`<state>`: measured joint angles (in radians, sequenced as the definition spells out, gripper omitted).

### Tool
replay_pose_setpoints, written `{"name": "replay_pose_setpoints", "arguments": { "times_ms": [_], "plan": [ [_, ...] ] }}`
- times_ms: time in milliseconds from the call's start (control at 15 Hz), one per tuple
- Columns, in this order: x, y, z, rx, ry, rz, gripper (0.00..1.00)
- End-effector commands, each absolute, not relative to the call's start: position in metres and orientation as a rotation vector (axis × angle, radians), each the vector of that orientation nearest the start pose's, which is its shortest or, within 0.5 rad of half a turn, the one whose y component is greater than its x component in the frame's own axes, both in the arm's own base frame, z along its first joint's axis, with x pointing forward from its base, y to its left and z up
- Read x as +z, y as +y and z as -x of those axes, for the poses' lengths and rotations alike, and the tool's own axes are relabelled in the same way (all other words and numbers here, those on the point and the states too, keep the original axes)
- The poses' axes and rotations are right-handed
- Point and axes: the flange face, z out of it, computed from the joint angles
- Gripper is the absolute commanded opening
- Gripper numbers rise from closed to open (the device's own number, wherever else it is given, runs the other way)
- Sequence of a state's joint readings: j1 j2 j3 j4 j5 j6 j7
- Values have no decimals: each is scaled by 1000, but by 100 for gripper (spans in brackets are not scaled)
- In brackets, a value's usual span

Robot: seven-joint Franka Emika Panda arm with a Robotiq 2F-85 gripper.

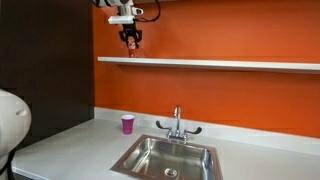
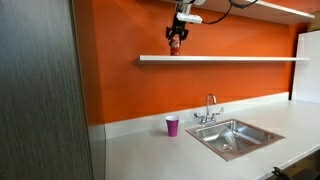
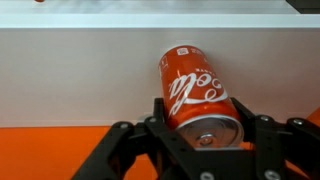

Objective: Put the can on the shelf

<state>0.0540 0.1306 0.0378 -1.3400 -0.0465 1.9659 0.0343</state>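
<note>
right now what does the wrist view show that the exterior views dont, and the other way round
Only the wrist view: the can's white lettering and its pale end facing the camera, gripped on either side by the end effector.

Only the exterior views: the purple cup, the sink, the faucet and the white countertop, all well below the end effector.

Both: the end effector holding the can just above the shelf, against the orange wall. From outside, the can is only a small reddish shape.
</note>
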Motion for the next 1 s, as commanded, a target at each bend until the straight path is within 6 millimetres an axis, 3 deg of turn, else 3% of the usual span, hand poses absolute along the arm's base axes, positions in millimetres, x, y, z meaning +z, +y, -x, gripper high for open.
{"name": "replay_pose_setpoints", "arguments": {
  "times_ms": [0, 400, 467, 667, 933],
  "plan": [
    [714, 50, -628, -761, -35, 3078, 39],
    [712, 47, -636, -729, 14, 3093, 40],
    [710, 46, -638, -724, 23, 3098, 89],
    [704, 40, -646, -710, 60, 3105, 100],
    [696, 31, -657, -695, 94, 3111, 100]
  ]
}}
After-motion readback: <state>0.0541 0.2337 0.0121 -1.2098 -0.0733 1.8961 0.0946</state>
